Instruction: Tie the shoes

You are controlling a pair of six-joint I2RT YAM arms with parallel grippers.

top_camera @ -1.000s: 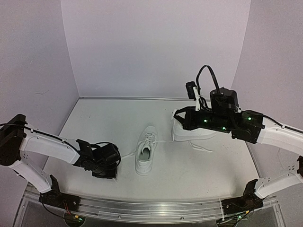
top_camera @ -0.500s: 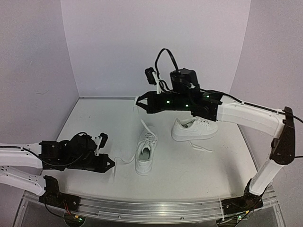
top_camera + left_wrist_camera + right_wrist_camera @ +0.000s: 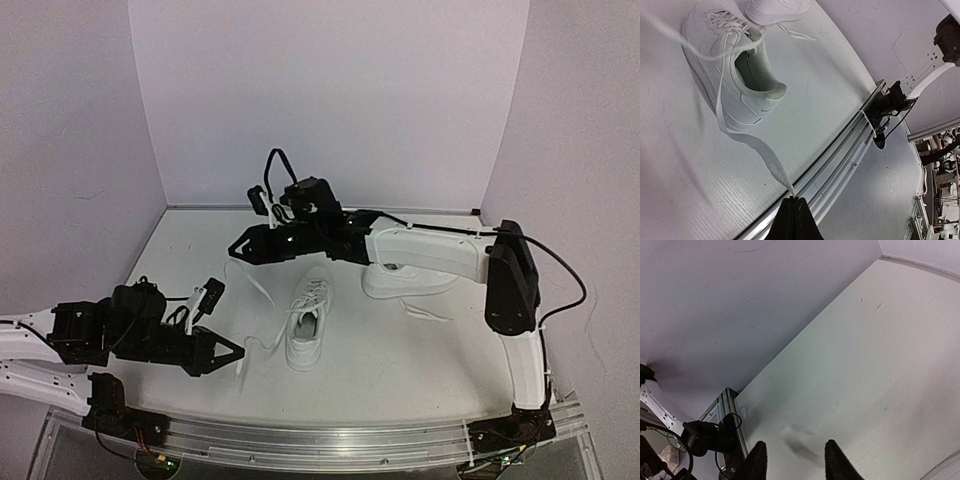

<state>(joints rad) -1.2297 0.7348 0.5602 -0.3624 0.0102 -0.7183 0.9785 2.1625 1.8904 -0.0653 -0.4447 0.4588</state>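
I see the near shoe in the middle of the table, the far shoe behind it to the right. Left of the near shoe, the left gripper is pressed together on its lace. Behind-left of the near shoe, the right gripper has its fingers apart and holds nothing.

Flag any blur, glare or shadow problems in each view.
Top external: even, soft light, sharp, no glare. Left wrist: the near shoe is crisp, but the lace crossing the top left corner smears into blur. Right wrist: the dark fingers are soft-edged, with a smudgy shadow on the table.
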